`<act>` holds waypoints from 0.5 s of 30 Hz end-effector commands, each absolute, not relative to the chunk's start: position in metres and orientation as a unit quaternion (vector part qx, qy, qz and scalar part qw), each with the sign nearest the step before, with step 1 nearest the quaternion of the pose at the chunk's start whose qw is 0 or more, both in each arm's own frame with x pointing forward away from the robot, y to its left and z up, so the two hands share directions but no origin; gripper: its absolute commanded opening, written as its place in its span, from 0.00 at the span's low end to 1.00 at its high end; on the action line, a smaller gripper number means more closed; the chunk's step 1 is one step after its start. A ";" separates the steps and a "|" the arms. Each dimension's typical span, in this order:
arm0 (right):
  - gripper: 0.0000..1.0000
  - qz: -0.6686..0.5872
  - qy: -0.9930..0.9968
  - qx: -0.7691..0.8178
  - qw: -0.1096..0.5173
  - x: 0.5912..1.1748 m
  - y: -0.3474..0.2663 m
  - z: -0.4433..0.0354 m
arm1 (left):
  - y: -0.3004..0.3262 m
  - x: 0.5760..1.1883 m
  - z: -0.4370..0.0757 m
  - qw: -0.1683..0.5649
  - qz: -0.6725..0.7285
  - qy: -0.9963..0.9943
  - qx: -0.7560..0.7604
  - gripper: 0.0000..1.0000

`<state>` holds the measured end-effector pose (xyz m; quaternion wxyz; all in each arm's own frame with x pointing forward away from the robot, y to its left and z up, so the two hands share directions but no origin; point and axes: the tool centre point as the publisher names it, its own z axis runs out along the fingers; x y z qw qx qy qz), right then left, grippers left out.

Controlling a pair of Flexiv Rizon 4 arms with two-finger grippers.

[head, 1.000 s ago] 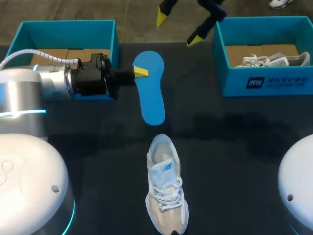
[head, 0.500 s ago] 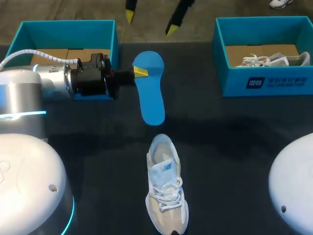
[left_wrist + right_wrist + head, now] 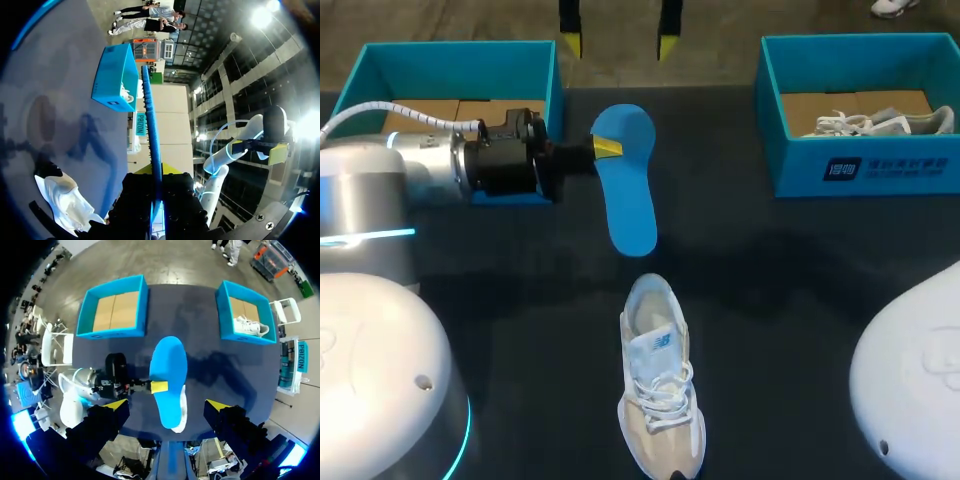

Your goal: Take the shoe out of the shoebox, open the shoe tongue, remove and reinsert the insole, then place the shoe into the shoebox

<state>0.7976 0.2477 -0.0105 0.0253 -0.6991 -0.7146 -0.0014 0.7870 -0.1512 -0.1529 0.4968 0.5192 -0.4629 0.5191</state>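
Note:
My left gripper (image 3: 608, 148) is shut on the edge of a blue insole (image 3: 628, 190), holding it over the table between the two boxes. In the left wrist view the insole (image 3: 150, 115) runs edge-on out from between the fingers of the left gripper (image 3: 154, 172). A white and beige shoe (image 3: 660, 390) lies on the dark table near the front, toe toward me. My right gripper (image 3: 617, 42) hangs high over the far edge, open wide and holding nothing. From above, in its own view, the right gripper (image 3: 166, 406) looks down on the insole (image 3: 167, 370), which hides part of the shoe (image 3: 181, 412).
An empty blue shoebox (image 3: 552, 75) stands at the back left, just behind my left wrist. A second blue shoebox (image 3: 860, 170) at the back right holds another pale shoe (image 3: 875, 122). The table (image 3: 800, 300) is dark cloth.
The right gripper has swung left across the far edge and its fingertips now hang level. The left gripper, insole and shoe have stayed put.

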 end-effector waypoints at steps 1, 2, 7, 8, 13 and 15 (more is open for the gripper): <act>1.00 -0.057 -0.717 -0.692 0.061 0.795 0.239 -0.008 | -0.150 0.786 -0.153 0.496 0.518 -0.464 0.520 0.00; 1.00 -0.069 -0.716 -0.691 0.069 0.795 0.236 -0.007 | -0.150 0.786 -0.153 0.496 0.518 -0.464 0.520 0.00; 1.00 -0.132 -0.714 -0.678 0.114 0.796 0.226 -0.007 | -0.150 0.786 -0.153 0.496 0.518 -0.464 0.520 0.00; 1.00 -0.144 -0.711 -0.677 0.124 0.796 0.224 -0.007 | -0.150 0.786 -0.153 0.496 0.518 -0.464 0.520 0.00; 1.00 -0.195 -0.695 -0.671 0.170 0.796 0.214 -0.013 | -0.150 0.786 -0.153 0.496 0.518 -0.464 0.520 0.00; 1.00 -0.214 -0.681 -0.672 0.194 0.796 0.208 -0.016 | -0.150 0.786 -0.153 0.496 0.518 -0.464 0.520 0.00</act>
